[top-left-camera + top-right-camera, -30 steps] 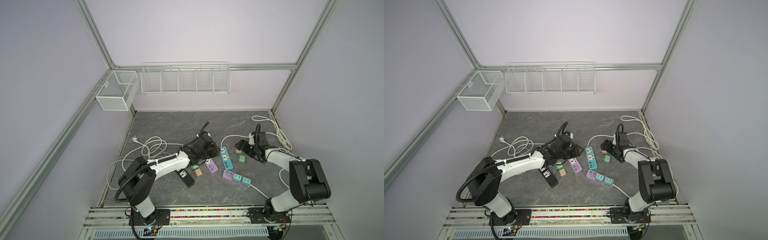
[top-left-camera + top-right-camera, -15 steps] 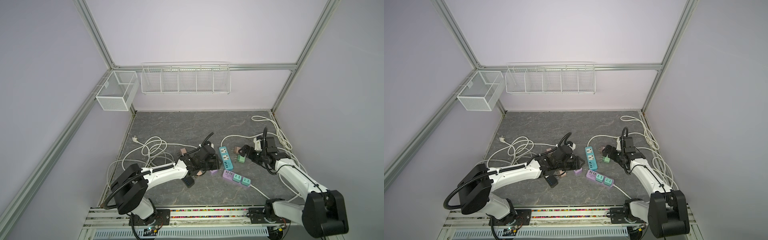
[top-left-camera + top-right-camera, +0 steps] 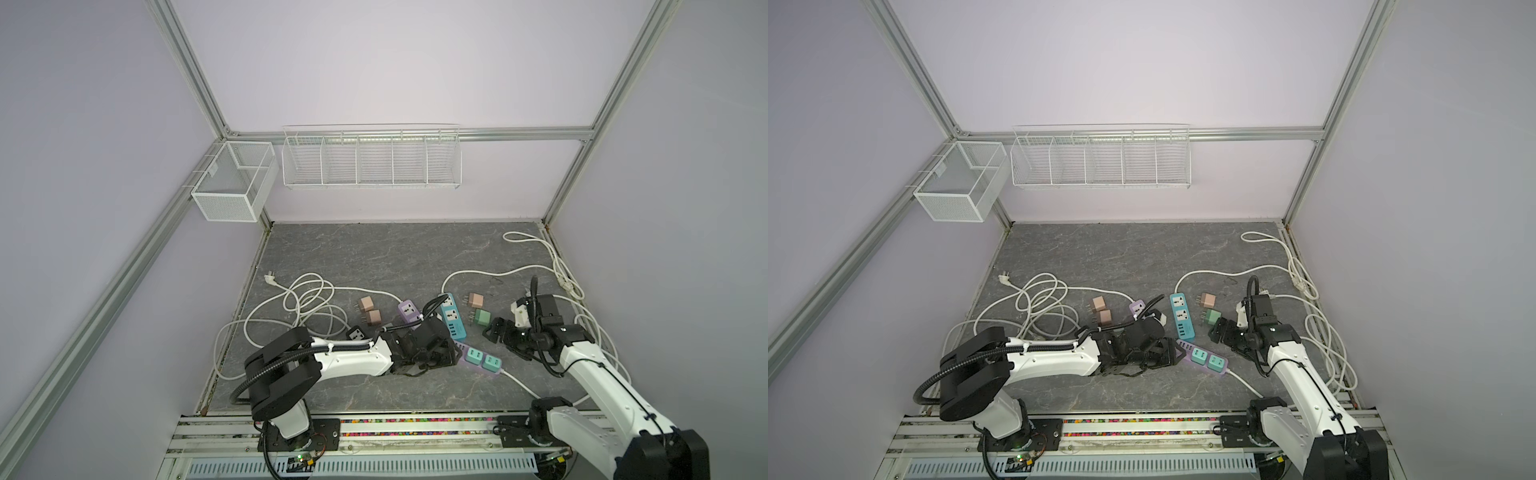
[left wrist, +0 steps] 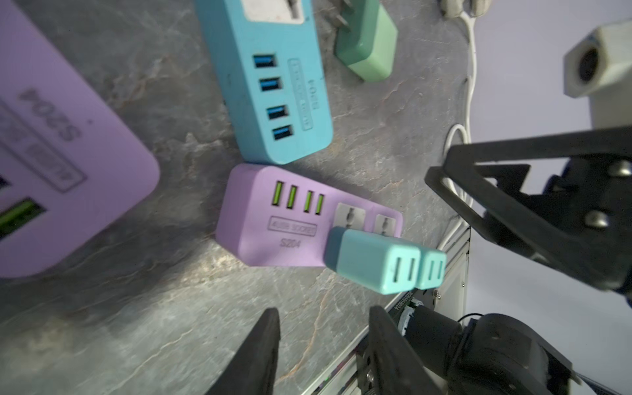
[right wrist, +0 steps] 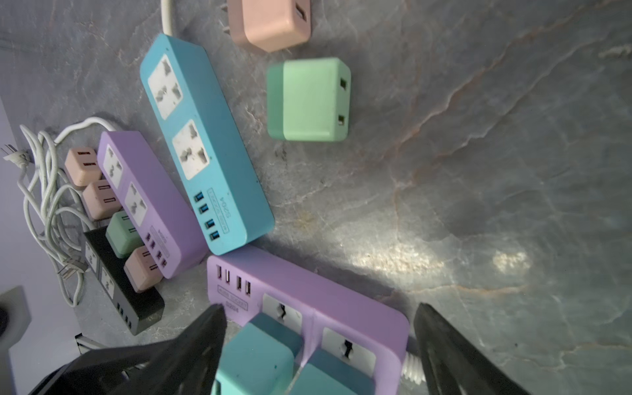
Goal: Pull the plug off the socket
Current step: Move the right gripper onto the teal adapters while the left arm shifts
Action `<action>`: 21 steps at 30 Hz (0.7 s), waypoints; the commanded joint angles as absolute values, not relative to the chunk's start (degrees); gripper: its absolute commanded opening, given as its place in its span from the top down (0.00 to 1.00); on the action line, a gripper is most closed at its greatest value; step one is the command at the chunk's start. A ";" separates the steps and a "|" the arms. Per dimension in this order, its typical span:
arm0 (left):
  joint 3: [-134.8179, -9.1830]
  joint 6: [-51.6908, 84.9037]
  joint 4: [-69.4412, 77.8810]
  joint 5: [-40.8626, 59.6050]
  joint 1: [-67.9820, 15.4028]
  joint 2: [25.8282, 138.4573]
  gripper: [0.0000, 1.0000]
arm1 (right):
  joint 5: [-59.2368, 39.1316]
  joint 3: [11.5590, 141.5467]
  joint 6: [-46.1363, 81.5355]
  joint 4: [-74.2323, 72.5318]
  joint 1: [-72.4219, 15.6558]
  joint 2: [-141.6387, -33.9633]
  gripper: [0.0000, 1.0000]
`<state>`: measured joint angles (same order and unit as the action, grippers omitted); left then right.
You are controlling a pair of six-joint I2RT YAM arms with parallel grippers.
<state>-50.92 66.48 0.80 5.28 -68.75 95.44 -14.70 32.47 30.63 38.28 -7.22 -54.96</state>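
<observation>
"S204" on purple power strip (image 4: 273,232)

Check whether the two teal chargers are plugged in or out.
Plugged in: both teal chargers stand seated in the purple power strip's sockets.

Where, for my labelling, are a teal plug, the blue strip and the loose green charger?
Teal plug (image 4: 367,256), left wrist view, its side face.
Blue strip (image 5: 232,178), right wrist view, its body beside a socket.
Loose green charger (image 5: 307,99), right wrist view, its broad face.
</observation>
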 commanded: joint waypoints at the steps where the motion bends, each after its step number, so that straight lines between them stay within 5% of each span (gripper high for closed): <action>1: -50.83 70.86 2.79 3.67 -69.05 96.96 0.56 | -15.44 31.11 31.36 41.88 -7.21 -53.23 0.11; 21: -55.50 71.84 6.89 2.06 -67.44 106.08 0.55 | -19.74 26.58 35.94 39.74 -7.69 -50.33 0.11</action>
<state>-53.69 71.50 4.71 3.29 -68.36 104.71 -18.59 27.16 34.39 39.64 -7.29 -51.33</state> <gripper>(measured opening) 0.450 0.889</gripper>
